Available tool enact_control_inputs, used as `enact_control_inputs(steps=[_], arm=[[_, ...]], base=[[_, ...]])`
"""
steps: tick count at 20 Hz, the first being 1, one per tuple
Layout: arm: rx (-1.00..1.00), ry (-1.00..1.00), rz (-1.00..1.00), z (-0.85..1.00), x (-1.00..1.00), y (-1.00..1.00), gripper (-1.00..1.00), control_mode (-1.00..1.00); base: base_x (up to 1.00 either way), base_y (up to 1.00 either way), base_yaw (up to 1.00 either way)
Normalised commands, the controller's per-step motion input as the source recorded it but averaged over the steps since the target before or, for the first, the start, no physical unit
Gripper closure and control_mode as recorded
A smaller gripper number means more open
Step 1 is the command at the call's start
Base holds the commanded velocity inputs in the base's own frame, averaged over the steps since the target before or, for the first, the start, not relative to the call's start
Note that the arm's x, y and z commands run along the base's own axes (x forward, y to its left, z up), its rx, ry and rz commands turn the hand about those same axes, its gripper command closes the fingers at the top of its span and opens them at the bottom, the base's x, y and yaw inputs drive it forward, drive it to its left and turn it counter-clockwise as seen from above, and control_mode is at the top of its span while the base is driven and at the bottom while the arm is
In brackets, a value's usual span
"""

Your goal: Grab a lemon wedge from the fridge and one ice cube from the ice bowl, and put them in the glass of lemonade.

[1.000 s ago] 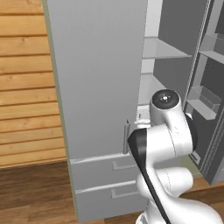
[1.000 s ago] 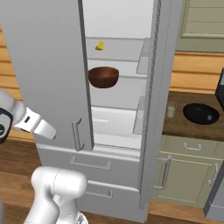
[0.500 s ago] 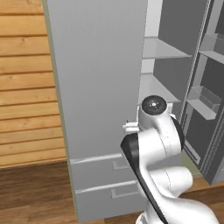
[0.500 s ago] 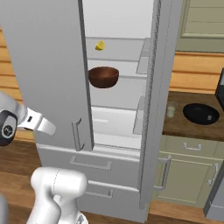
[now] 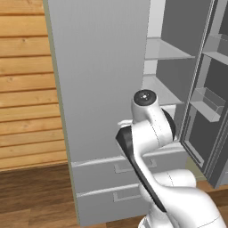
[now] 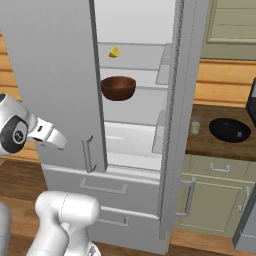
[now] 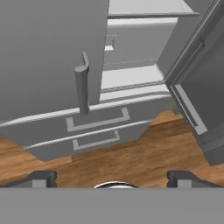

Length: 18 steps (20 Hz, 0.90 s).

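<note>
The grey fridge [image 6: 50, 60] stands with its left door shut and its right door [image 6: 175, 100] swung open. On an upper shelf inside lies the yellow lemon wedge [image 6: 114, 51], and a brown bowl [image 6: 118, 87] sits one shelf below. To the right, the glass of lemonade [image 6: 195, 125] and the black ice bowl [image 6: 229, 130] stand on a wooden counter [image 6: 210, 147]. My gripper [image 7: 113, 178] is open and holds nothing. It hangs low in front of the fridge [image 7: 39, 52], facing the left door's handle [image 7: 82, 87] and the drawers [image 7: 94, 120].
My arm [image 5: 147, 133] is folded close before the shut left door [image 5: 98, 67]. The open door's inner bins [image 5: 209, 100] jut out on the right. Olive cabinets [image 6: 215, 190] sit under the counter. Wooden floor [image 7: 144, 157] lies before the fridge, and a plank wall [image 5: 26, 89] is to its left.
The arm's upper joints have swung left and a little higher in front of the shut fridge door. The fridge and the things inside it have not moved.
</note>
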Motion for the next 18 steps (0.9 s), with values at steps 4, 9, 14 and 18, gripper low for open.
enact_control_inputs(steps=[4, 9, 14, 18], arm=[[0.11, -0.16, 0.03, -0.47, 0.15, -0.29, -1.0, -1.0], [0.2, -0.2, 0.02, -0.34, 0.03, -0.32, -1.0, -1.0], [0.16, -0.07, 0.03, -0.06, 0.06, -0.07, -1.0, -1.0], [0.0, 0.08, 0.03, 0.0, 0.3, 0.18, -1.0, -1.0]], base=[[0.0, 0.0, 0.0], [0.0, 0.0, 0.0], [0.0, 0.0, 0.0], [0.0, 0.0, 0.0]])
